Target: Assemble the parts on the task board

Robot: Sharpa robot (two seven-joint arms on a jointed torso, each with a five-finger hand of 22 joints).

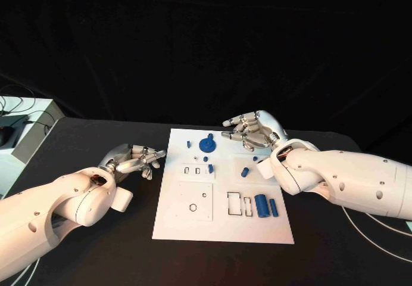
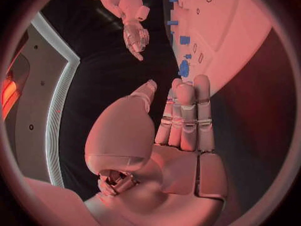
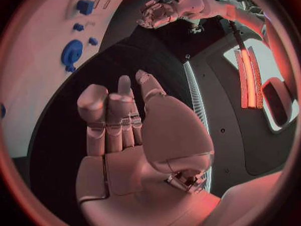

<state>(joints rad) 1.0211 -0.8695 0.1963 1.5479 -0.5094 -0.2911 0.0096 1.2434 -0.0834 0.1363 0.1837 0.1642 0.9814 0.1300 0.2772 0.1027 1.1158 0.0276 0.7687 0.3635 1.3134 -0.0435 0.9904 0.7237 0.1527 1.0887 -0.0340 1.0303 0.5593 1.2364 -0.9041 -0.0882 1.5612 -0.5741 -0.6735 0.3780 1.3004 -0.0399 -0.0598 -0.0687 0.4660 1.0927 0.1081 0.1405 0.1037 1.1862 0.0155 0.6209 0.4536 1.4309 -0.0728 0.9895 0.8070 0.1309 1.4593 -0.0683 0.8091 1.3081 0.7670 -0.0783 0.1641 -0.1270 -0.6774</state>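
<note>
The white task board [image 1: 225,229] lies in the middle of the black table. A round blue gear [image 1: 206,143] sits near its far edge, with small blue parts [image 1: 244,172] around the middle and two blue cylinders [image 1: 261,205] at the near right. My left hand [image 1: 137,159] hovers over the table just left of the board, fingers partly curled and side by side, holding nothing. My right hand [image 1: 250,132] hangs over the board's far edge, right of the gear, also holding nothing. The left wrist view shows my left hand [image 2: 182,120], the board [image 2: 238,40] and the gear [image 2: 184,68].
A white box [image 1: 25,128] with cables stands at the table's far left corner. In the right wrist view, my right hand [image 3: 119,120] is beside the board [image 3: 31,70] and the gear [image 3: 71,52], with my left hand [image 3: 157,15] beyond.
</note>
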